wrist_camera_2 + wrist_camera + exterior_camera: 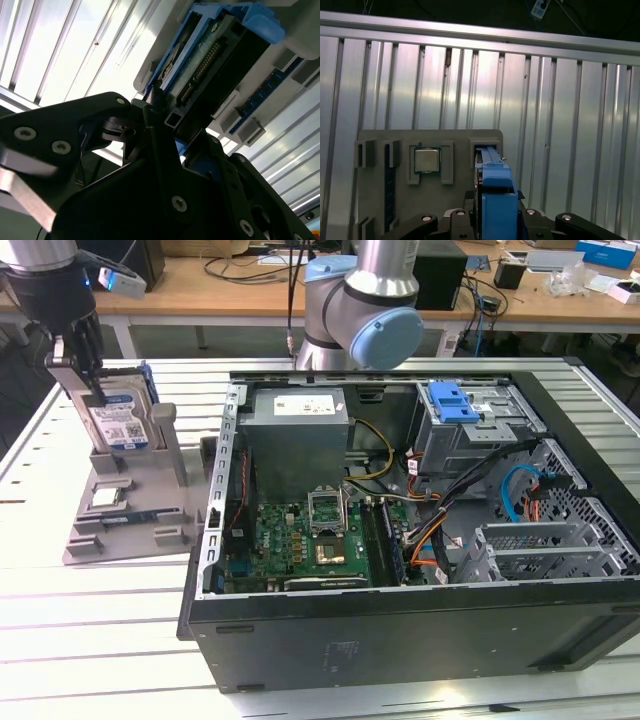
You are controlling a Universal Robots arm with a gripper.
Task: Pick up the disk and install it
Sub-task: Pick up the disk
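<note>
The disk (120,422), silver with a white and blue label and a blue bracket, stands on edge in a slot of the grey holder (150,525) at the exterior view's left. My gripper (93,388) comes down on its top edge and is shut on it, one finger on each flat side. In the first wrist view the blue bracket of the disk (497,200) runs from the holder slot up between my fingers (465,220). The second wrist view shows the disk's (210,55) connector edge just past my fingers (160,120).
The open computer case (400,640) fills the exterior view's right, with a metal drive cage (480,435) topped by a blue latch (452,400). A small square chip (426,160) and a memory stick (387,185) sit in the holder. The table top is ribbed metal.
</note>
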